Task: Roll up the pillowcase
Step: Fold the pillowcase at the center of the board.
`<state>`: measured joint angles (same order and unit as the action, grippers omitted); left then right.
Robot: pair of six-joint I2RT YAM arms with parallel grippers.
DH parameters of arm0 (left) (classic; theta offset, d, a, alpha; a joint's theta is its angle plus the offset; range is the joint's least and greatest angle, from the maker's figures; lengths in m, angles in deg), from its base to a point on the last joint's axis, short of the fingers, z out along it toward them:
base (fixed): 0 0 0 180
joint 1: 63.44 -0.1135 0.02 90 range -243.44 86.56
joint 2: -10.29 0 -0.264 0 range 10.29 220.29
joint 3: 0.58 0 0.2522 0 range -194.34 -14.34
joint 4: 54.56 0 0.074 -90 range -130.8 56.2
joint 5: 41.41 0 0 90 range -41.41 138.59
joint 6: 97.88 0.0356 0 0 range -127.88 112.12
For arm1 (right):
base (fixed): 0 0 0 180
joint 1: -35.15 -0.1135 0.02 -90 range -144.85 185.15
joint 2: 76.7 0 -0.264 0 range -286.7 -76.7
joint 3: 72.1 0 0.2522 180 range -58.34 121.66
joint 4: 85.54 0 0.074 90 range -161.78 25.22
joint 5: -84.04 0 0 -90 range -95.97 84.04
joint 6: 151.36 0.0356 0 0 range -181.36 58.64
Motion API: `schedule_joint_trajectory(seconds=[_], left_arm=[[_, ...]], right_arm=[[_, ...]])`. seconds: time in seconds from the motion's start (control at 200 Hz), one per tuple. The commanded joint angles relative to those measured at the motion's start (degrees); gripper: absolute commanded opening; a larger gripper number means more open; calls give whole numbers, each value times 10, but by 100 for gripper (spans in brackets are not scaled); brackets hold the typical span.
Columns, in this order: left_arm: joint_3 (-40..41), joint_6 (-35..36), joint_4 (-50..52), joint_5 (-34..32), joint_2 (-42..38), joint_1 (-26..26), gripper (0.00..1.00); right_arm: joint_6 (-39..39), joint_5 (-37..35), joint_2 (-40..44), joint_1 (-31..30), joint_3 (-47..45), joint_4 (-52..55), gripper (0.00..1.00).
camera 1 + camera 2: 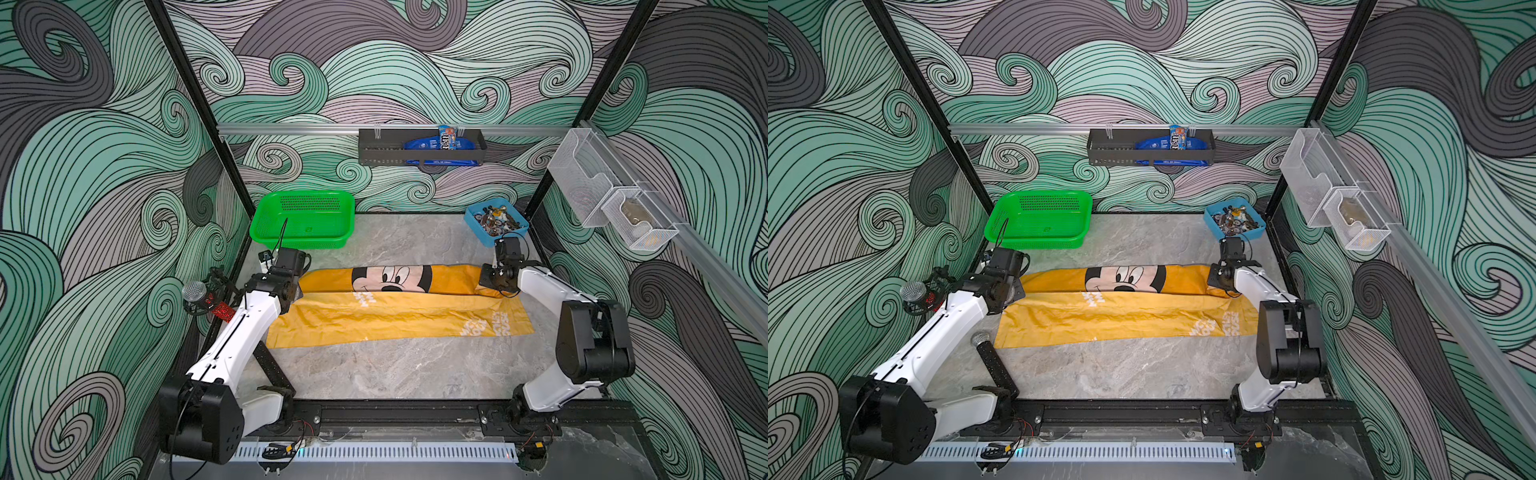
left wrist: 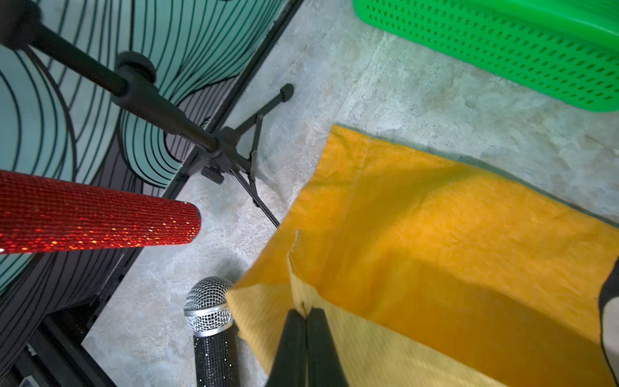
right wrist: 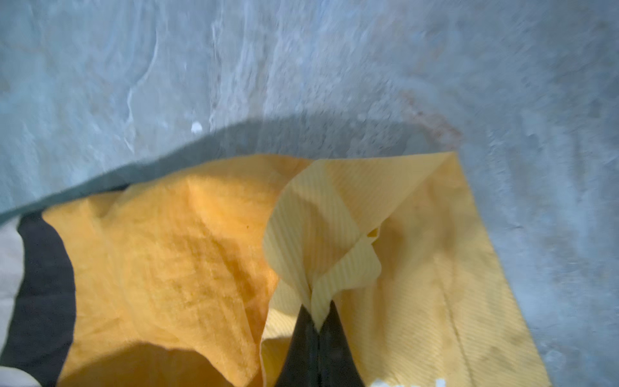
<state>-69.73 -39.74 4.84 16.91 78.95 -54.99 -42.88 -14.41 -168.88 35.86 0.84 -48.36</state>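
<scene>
Two hands pinch the pillowcase (image 1: 399, 316) at opposite ends of its folded-over far edge. In both top views the mustard cloth lies across the middle of the desk (image 1: 395, 374), its far part turned back into a long band showing a cartoon mouse face (image 1: 392, 277), its near part flat with white lettering near the right end.

At the left of the frame the left hand (image 1: 296, 291) sits at the cloth's left end; the left wrist view shows its black fingers (image 2: 291, 348) pressed together on a thin edge of the pillowcase (image 2: 435, 241), paler striped fabric bunched at the tips. At the right of the frame the right hand (image 1: 488, 280) meets the cloth's right end, and the right wrist view shows its fingers (image 3: 298, 351) closed on a gathered fold of pale yellow cloth, the pillowcase (image 3: 167, 268) draping away below it.

Behind the cloth, upper left of the desk, stands a green basket (image 1: 303, 220); a blue tray (image 1: 496, 222) of small parts sits at the upper right. A red glittered microphone (image 1: 208, 301) on a stand is beside the left arm, and a black microphone (image 2: 212, 331) lies just beside the cloth's left corner.
</scene>
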Motion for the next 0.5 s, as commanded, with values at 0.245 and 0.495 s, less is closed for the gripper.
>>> schedule_joint_trajectory(seconds=[0.245, 0.495], left_arm=[[1, 57, -22, -110, -36, 3, 0], [15, 44, -44, -45, -30, 4, 0]], right_arm=[[-24, -9, 54, 70, 31, 25, 10], [-42, 19, 10, 61, 4, 10, 47]])
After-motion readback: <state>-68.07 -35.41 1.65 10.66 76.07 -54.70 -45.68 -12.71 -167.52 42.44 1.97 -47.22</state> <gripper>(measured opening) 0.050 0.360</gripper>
